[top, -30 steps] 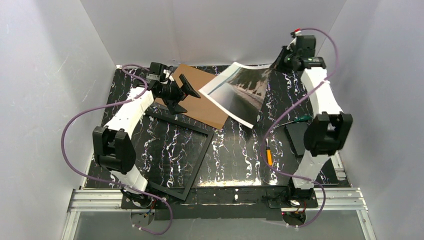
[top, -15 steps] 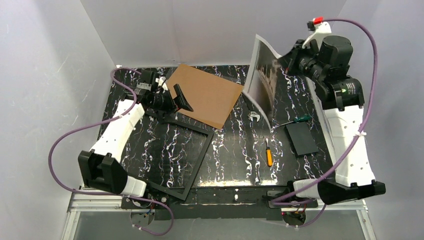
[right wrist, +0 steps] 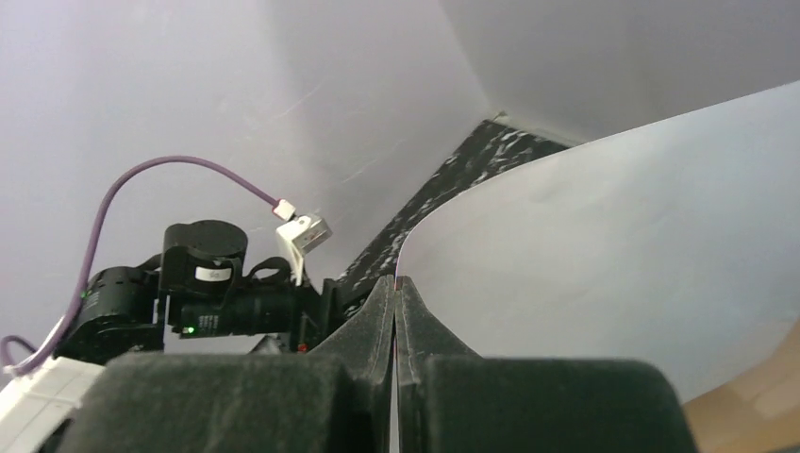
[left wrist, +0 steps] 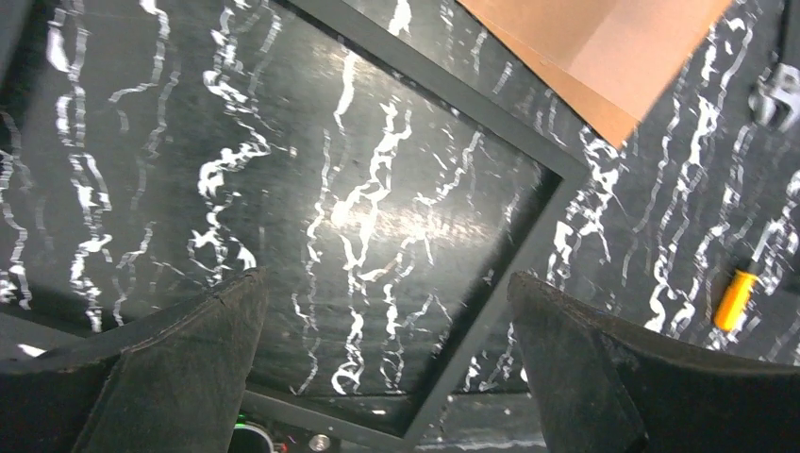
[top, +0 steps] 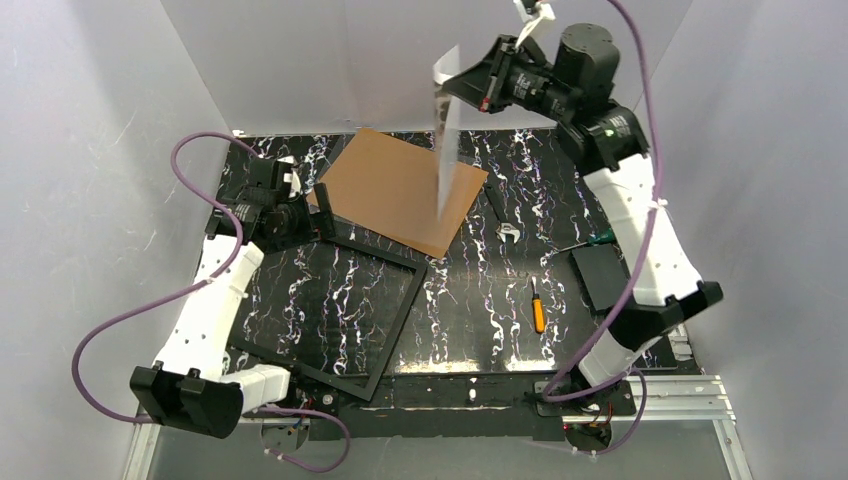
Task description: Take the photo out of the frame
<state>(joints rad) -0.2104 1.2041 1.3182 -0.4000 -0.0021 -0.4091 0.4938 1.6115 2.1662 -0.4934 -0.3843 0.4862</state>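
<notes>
My right gripper (top: pixel 472 86) is high above the back of the table, shut on one edge of the photo (top: pixel 444 135). The photo hangs clear of the table, edge-on to the top camera, over the brown backing board (top: pixel 395 190). In the right wrist view its plain white back (right wrist: pixel 623 255) curves away from my pinched gripper (right wrist: pixel 395 283). The black frame (top: pixel 399 310) lies flat on the table at left of centre, holding nothing. My left gripper (top: pixel 318 212) hovers open above the frame's far corner. In its wrist view the gripper (left wrist: pixel 385 281) holds nothing, with the frame border (left wrist: pixel 514 255) below.
An orange-handled screwdriver (top: pixel 537 312), a green-handled screwdriver (top: pixel 600 238), a small black flat box (top: pixel 602 278) and a small metal piece (top: pixel 507 233) lie at right of centre. White walls enclose the back and both sides. The right arm's purple cable loops high.
My right arm has lifted the photo higher and swung it left, turning it from slanted to edge-on upright. My left gripper has pulled back left off the brown board.
</notes>
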